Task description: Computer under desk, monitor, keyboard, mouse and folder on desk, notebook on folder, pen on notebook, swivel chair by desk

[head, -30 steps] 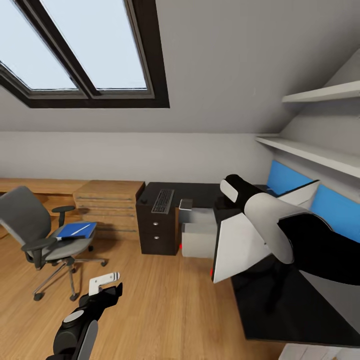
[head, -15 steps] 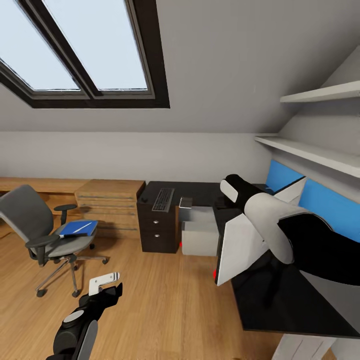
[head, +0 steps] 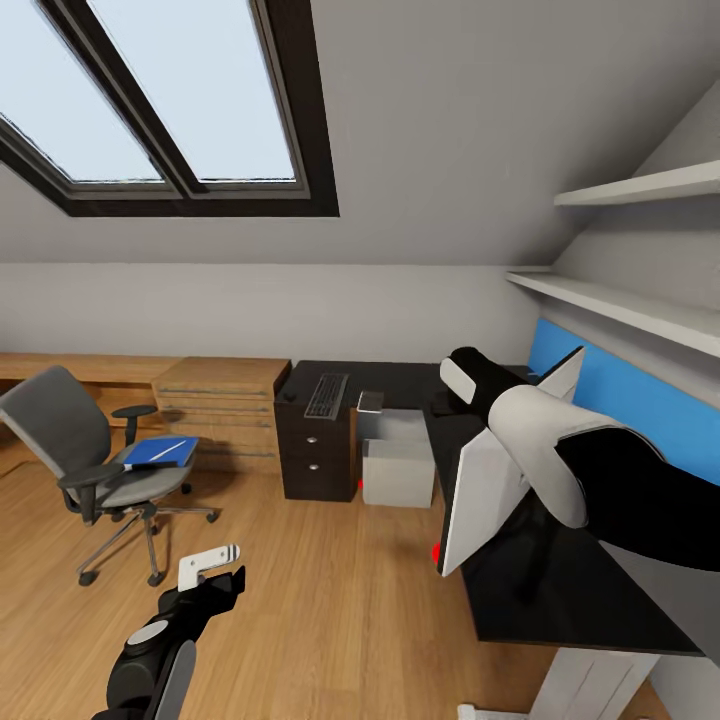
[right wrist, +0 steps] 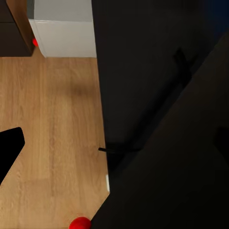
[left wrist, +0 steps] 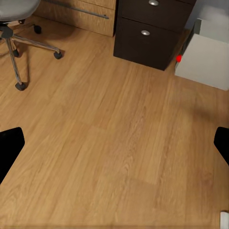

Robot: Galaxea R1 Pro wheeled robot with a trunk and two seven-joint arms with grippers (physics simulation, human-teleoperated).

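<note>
The monitor point(head: 485, 490) stands on the black table point(head: 560, 590), tilted and seen from its pale back, with the right arm point(head: 560, 455) passing in front of it. The right gripper itself is hidden behind the arm in the head view, and the right wrist view is mostly dark, so I cannot tell whether its jaws are clenched on the monitor or not. A red dot sits at the monitor's lower corner, over the table's front edge.

Further along the table, near the far wall, the keyboard point(head: 326, 396) lies flat on the dark top above the drawer unit point(head: 318, 465). A small grey object beside it is too small to identify. The white computer point(head: 398, 472) stands on the floor in the recess just beside the drawers.

Well apart, out on the wooden floor point(head: 330, 590), stands the swivel chair point(head: 95, 455). The blue folder point(head: 160, 452) rests on its seat with a thin white pen point(head: 170, 448) lying on top.

The left gripper point(head: 212, 566) hangs low over the floor with nothing in it, its jaws spread wide, as the dark fingers point(left wrist: 10, 148) at the edges of the left wrist view show.

A low wooden cabinet point(head: 220, 410) stands between chair and drawers.
</note>
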